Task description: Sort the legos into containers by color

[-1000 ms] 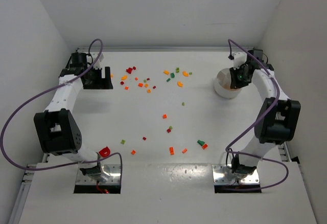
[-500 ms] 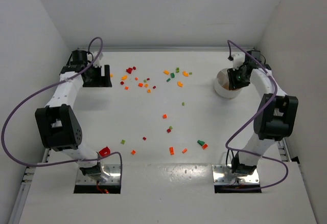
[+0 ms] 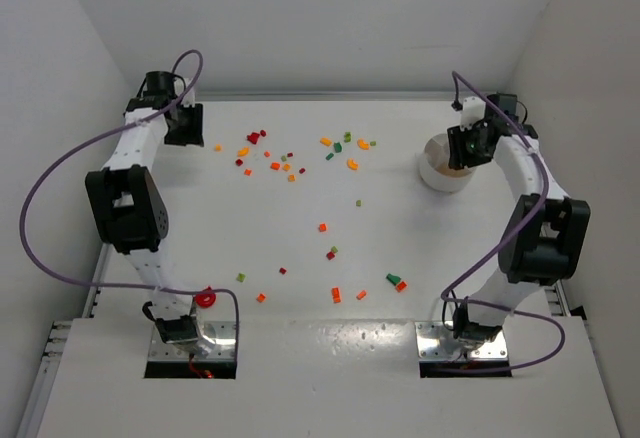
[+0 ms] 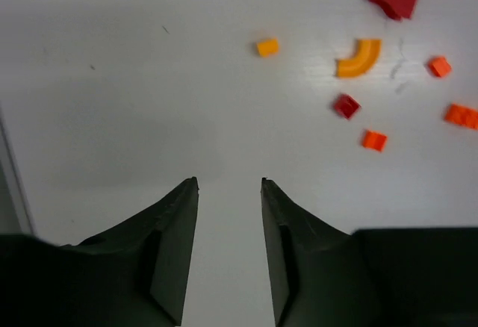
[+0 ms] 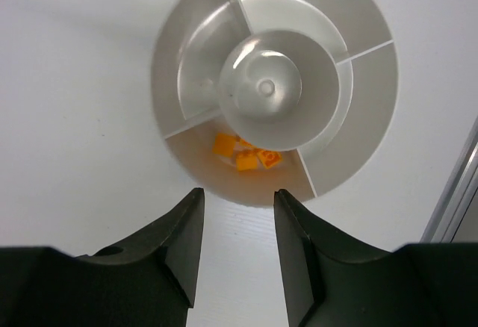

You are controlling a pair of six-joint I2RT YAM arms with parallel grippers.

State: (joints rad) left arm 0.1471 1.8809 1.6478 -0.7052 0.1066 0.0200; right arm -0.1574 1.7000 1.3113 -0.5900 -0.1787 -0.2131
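Left gripper [image 4: 229,183], right gripper [image 5: 239,192]: jaws spread, empty | tiny red, orange, green plastic bricks [image 3: 322,227]: scattered on white table [image 3: 450,258] | round white divided dish [image 5: 358,81]: one compartment [image 5: 196,155] holds orange bricks [image 5: 237,155]

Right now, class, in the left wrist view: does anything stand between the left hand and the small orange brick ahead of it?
Nothing visible does. Only bare table lies between the open left hand and the small orange brick; the curved orange piece sits off to the side.
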